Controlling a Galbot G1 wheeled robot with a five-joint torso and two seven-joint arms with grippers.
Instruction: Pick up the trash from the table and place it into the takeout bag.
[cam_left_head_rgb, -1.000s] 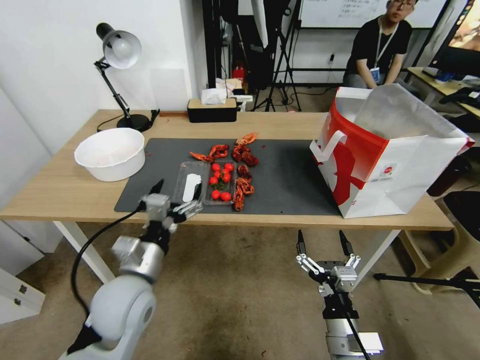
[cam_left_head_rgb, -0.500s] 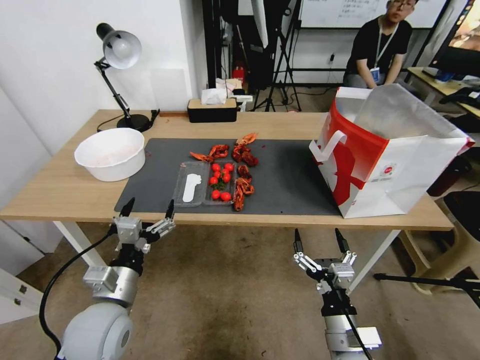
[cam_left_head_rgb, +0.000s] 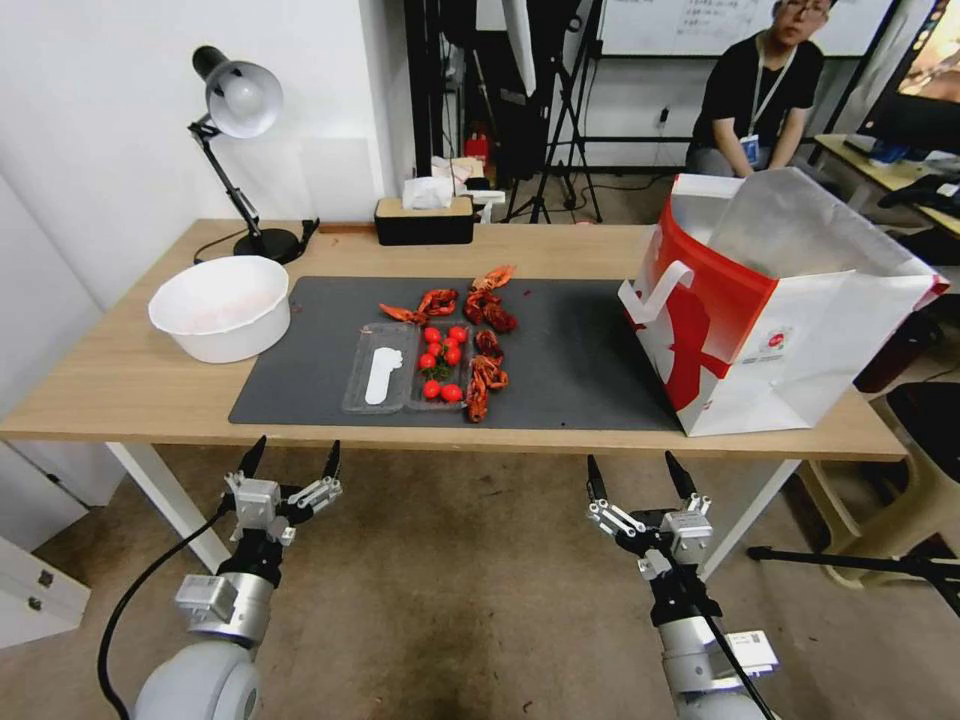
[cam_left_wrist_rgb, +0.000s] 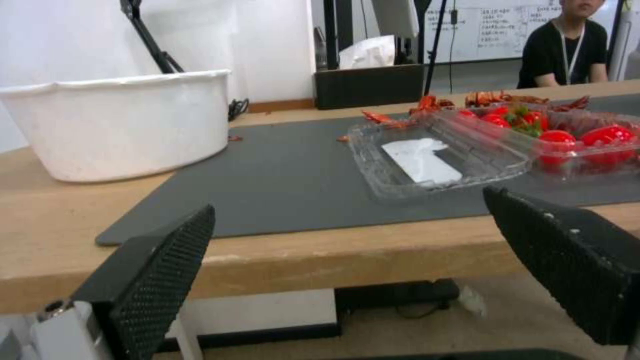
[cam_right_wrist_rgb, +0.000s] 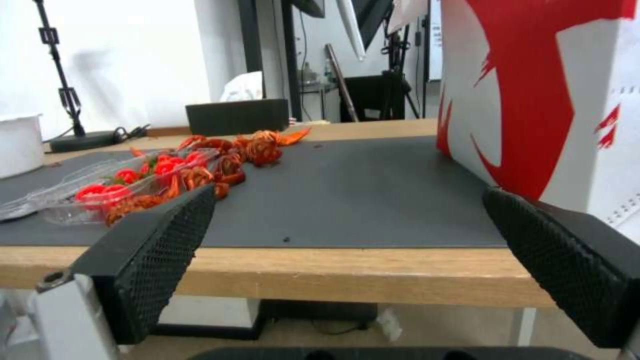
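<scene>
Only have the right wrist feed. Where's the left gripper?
Observer: Left gripper hangs open below the table's front edge, holding nothing.
Operator: Bag open on top?
Observer: Yes. The takeout bag stands upright at the table's right end, mouth open.
Operator: What's in the tray's far half?
Observer: A flat white piece lies in the clear tray's left compartment; the tomatoes are in the right one.
</scene>
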